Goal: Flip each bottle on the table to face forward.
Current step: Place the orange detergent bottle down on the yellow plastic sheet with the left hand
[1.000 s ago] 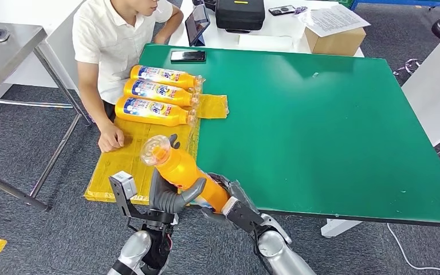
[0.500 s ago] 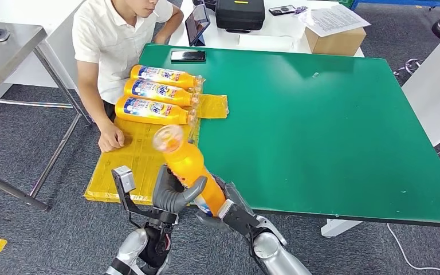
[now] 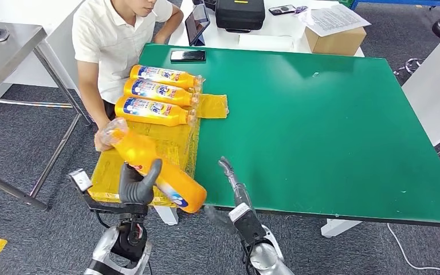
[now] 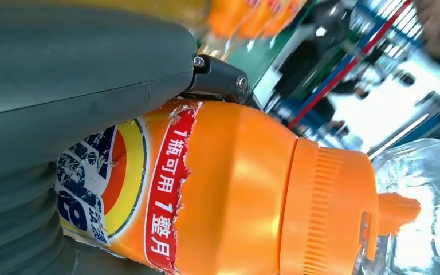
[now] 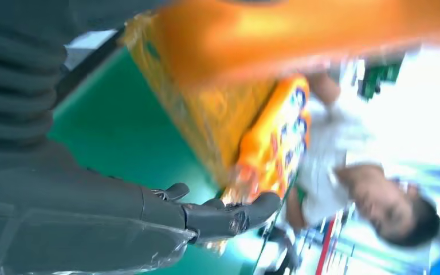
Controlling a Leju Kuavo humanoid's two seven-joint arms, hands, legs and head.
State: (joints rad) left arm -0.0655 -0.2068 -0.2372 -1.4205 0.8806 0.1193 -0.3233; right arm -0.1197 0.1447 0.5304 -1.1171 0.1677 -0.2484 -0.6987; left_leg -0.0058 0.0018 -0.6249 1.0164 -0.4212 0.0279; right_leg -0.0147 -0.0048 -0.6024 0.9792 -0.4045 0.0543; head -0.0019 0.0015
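Note:
My left hand [image 3: 137, 184] grips an orange bottle [image 3: 152, 170] around its body, above the near end of the yellow mat [image 3: 149, 146]. The bottle lies tilted, with its clear-wrapped cap toward the seated person. In the left wrist view the bottle [image 4: 235, 189] shows its torn red and blue label beside my thumb [image 4: 74, 74]. My right hand [image 3: 233, 183] is off the bottle, fingers stretched out over the green table [image 3: 321, 126], holding nothing; the right wrist view shows those fingers [image 5: 229, 215] extended. Three orange bottles [image 3: 157, 93] lie side by side on the mat's far end, labels up.
A person in a white shirt [image 3: 112, 40] sits at the table's left, one hand [image 3: 104, 140] on the mat near the held bottle's cap. A black phone [image 3: 188, 55] lies at the table's far left edge. A steel table [image 3: 3, 48] stands to the left.
My right hand has let go of the bottle and drawn back to the right. My left hand has swung the bottle left and tipped it a little flatter.

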